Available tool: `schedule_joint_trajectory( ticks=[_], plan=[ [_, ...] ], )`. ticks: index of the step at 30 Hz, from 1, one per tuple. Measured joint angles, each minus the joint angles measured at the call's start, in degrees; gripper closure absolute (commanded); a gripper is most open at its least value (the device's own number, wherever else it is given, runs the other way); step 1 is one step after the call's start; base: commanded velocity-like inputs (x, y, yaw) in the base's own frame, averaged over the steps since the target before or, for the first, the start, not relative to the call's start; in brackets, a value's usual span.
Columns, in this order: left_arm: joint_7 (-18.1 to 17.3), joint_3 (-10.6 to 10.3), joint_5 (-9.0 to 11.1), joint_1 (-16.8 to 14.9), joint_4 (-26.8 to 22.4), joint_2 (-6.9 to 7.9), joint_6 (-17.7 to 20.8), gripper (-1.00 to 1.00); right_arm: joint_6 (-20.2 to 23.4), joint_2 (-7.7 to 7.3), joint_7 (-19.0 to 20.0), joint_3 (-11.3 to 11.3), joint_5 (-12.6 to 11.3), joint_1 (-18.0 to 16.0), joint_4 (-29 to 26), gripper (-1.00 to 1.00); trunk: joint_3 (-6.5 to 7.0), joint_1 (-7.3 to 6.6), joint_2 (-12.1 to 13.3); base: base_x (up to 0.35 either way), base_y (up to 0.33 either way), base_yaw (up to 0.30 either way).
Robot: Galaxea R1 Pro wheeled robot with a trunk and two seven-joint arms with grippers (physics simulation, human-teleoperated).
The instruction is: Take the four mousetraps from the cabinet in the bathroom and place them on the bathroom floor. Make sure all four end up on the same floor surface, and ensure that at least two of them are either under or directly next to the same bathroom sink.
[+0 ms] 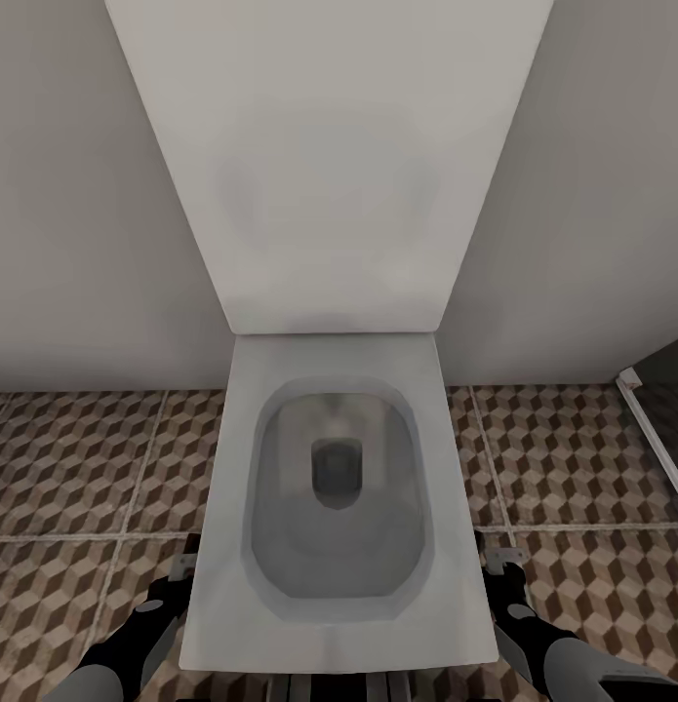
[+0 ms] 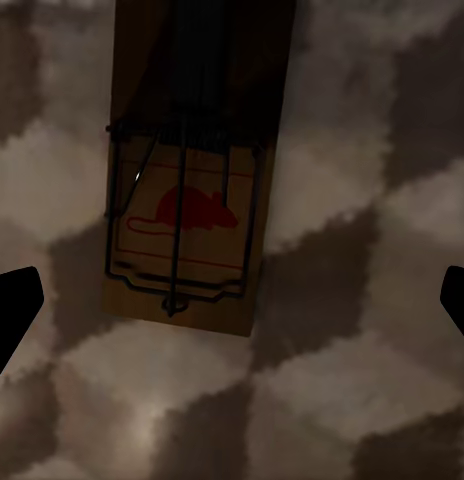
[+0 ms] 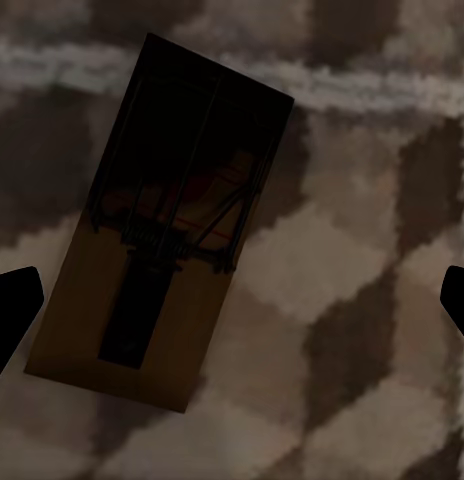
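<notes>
In the left wrist view a tan wooden mousetrap [image 2: 187, 190] with dark wire and a red mouse print lies flat on the cube-patterned bathroom floor [image 2: 352, 330]. My left gripper [image 2: 232, 310] hangs over it, open, its dark fingertips [image 2: 12, 310] far apart. The right wrist view holds another mousetrap [image 3: 162, 220], shadowed, lying flat on the floor [image 3: 362, 330] beneath my open right gripper [image 3: 232, 310]. In the head view my left gripper [image 1: 180, 575] and right gripper [image 1: 504, 570] reach down on either side of a toilet. The cabinet and the sink are out of view.
A white toilet [image 1: 329, 507] with its lid raised against the pale wall stands straight ahead, between my two arms. Patterned floor tiles [image 1: 75, 458] spread to both sides. A dark panel with a white frame [image 1: 656, 429] stands at the right.
</notes>
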Motion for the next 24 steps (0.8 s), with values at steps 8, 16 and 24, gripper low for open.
schedule_joint_trajectory(
  ticks=[8,16,24],
  plan=[
    [0.1,0.0,0.0,0.0,0.0,0.00,0.0,-1.00,0.0,0.00,0.0,0.0,0.0,0.0,0.0,-1.00,0.00,0.00,0.0,0.000,0.000,0.000],
    [0.0,0.0,0.0,0.0,-0.1,0.00,0.0,-1.00,0.0,0.00,0.0,0.0,0.0,0.0,0.0,-1.00,0.00,0.01,0.0,-0.049,0.000,0.000],
    [-0.1,0.0,0.0,0.0,-0.2,0.01,0.2,-1.00,0.0,0.00,0.0,0.0,0.0,0.0,0.0,-1.00,0.00,0.03,0.0,-0.268,0.000,0.000]
  ],
)
